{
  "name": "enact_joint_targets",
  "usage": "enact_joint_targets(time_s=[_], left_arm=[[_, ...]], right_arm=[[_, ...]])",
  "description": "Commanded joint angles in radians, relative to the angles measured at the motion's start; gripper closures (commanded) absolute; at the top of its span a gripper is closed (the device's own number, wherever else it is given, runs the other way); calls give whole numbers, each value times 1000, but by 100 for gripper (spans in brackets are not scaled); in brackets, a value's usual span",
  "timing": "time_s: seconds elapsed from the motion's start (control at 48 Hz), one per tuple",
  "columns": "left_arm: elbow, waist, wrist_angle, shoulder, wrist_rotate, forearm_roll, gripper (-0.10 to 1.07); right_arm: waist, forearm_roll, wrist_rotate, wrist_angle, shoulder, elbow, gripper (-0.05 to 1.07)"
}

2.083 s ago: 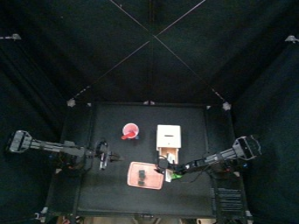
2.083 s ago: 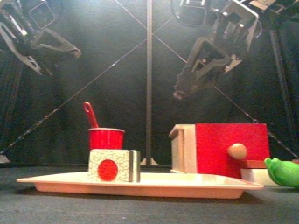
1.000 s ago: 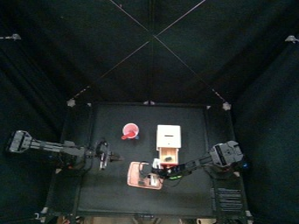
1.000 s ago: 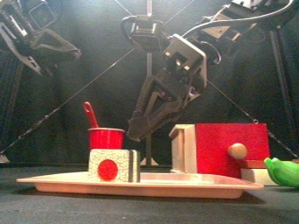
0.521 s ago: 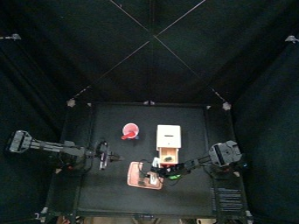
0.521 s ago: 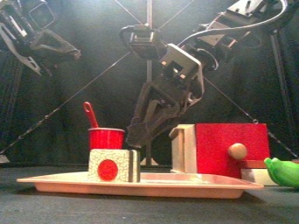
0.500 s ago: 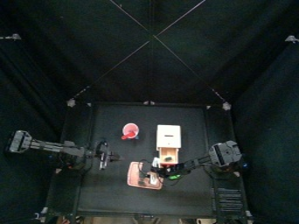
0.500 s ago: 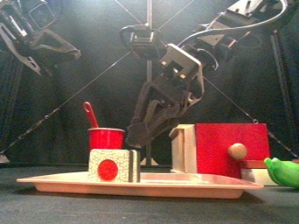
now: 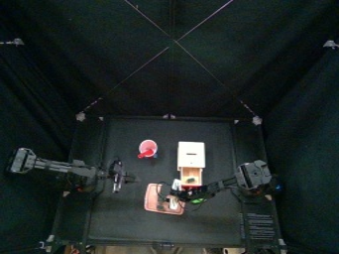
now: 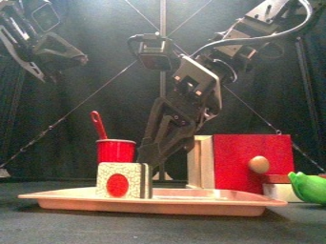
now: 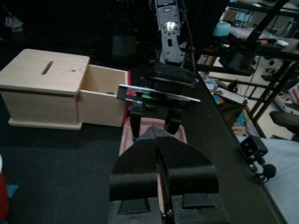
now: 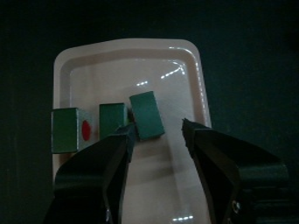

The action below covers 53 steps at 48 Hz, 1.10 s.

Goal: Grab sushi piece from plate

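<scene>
The pink plate (image 12: 176,188) lies near the table's front edge, also in the top view (image 9: 151,204) and the front view (image 10: 192,199). Three dark sushi pieces stand in a row on it; one (image 12: 146,115) lies just ahead of my right gripper's jaws. In the front view a sushi piece (image 10: 125,179) shows a cream face with a red dot. My right gripper (image 12: 156,130) is open and hangs just above the plate (image 10: 151,158). My left gripper (image 11: 162,149) is shut and rests left of the plate (image 9: 118,177).
A red cup (image 10: 116,150) with a red spoon stands behind the plate. A cream and red box (image 10: 238,162) stands to the right, also in the top view (image 9: 193,156). A green item (image 10: 306,186) lies at the front right.
My right arm has swung in from the right and lowered its open gripper over the plate, close to the sushi pieces. The left arm has not moved.
</scene>
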Motion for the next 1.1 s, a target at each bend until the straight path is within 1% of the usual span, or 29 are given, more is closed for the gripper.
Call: enact_joint_targets(time_s=[0.0, 0.875, 1.083], left_arm=[[-14, 2, -5, 2, 2, 2, 79], [-12, 2, -5, 2, 2, 2, 79], [-12, 3, -5, 2, 2, 2, 79]], right_arm=[[-11, 0, -2, -3, -14, -23, 19], [-18, -5, -2, -5, 8, -35, 20], [-20, -6, -2, -5, 11, -40, 24]])
